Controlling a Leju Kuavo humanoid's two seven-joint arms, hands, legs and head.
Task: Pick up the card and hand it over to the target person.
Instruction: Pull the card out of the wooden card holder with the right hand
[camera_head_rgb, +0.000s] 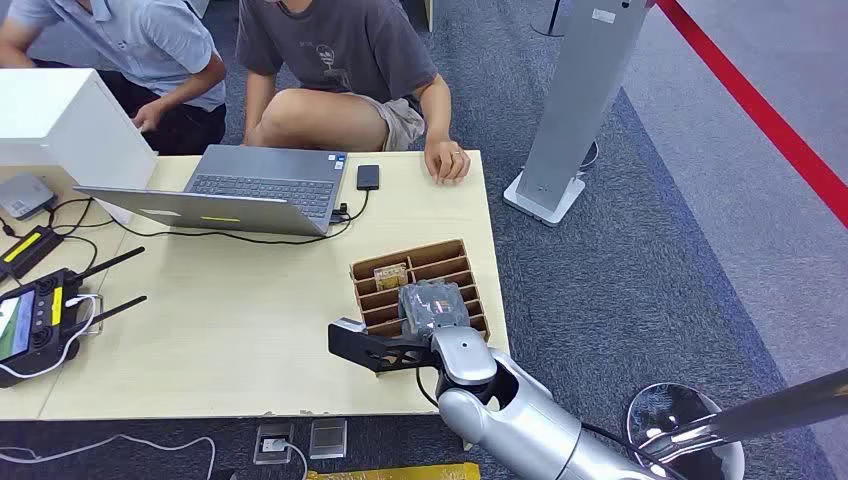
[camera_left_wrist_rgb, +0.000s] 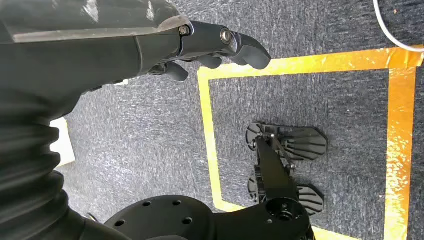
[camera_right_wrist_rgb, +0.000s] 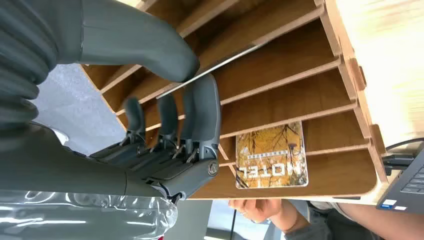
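Observation:
A brown wooden slotted rack (camera_head_rgb: 380, 283) (camera_right_wrist_rgb: 300, 75) stands near the table's right front corner. My right hand (camera_head_rgb: 432, 308) (camera_right_wrist_rgb: 170, 115) reaches down into it. In the right wrist view a thin card (camera_right_wrist_rgb: 225, 60), seen edge-on, is pinched between the thumb and the fingers (camera_right_wrist_rgb: 202, 107) over a middle slot. A second card printed HOTEL (camera_right_wrist_rgb: 271, 156) (camera_head_rgb: 390, 272) leans in a slot farther from me. My left hand (camera_left_wrist_rgb: 220, 45) hangs beside my body above the carpet, fingers loosely bent and holding nothing. A person in a grey shirt (camera_head_rgb: 340, 50) sits across the table with a hand (camera_head_rgb: 447, 160) resting on its far edge.
An open laptop (camera_head_rgb: 265, 185) and a small black device (camera_head_rgb: 368, 177) lie on the wooden table (camera_head_rgb: 250, 330) beyond the rack. A black controller (camera_head_rgb: 35, 320) and cables sit at the left, with a white box (camera_head_rgb: 60, 120) behind them. A second person (camera_head_rgb: 130, 50) sits at the far left. A grey pillar stand (camera_head_rgb: 575, 110) rises to the right.

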